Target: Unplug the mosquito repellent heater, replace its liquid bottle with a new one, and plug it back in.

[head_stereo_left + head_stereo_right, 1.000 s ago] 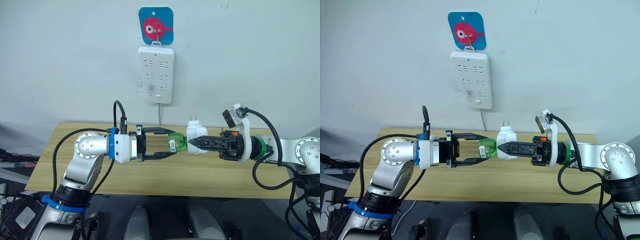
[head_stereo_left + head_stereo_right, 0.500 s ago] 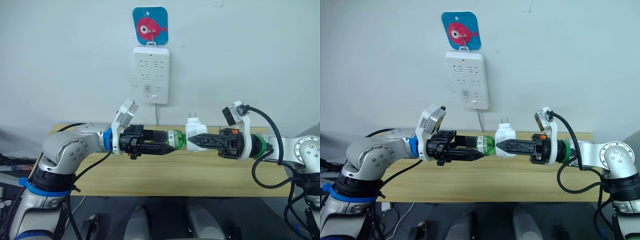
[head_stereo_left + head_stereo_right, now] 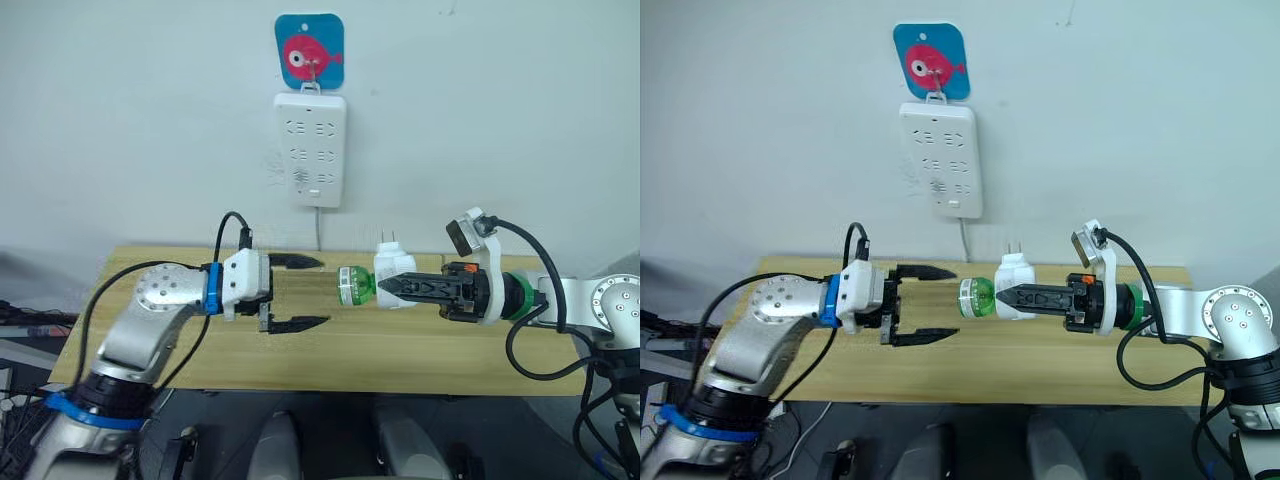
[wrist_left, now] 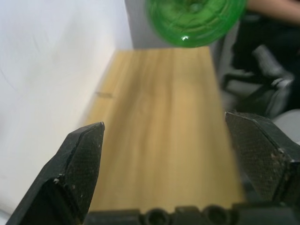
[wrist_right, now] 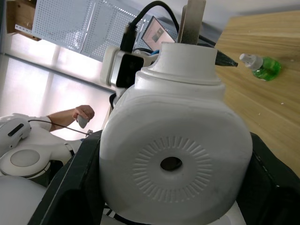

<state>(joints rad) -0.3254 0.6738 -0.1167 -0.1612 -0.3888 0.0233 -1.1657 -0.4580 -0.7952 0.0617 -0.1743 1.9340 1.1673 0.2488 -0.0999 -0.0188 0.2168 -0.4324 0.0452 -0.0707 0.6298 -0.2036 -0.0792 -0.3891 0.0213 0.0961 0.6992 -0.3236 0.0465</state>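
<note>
Mosquito repellent heater [image 3: 394,279] is clamped by the right gripper [image 3: 392,287] mid-frame, green liquid bottle [image 3: 352,284] poking out toward the left gripper [image 3: 305,291], whose fingers are spread wide, clear of it. Bottle could get missed or cross-threaded if alignment's off.

Glossy translucent green plastic bottle [image 3: 352,284], smooth matt white plastic heater [image 5: 174,154], light wood-grain table [image 3: 400,350].

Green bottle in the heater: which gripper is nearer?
Right gripper, clamped on the heater holding the green bottle. Left gripper is open, just short of it.
</note>
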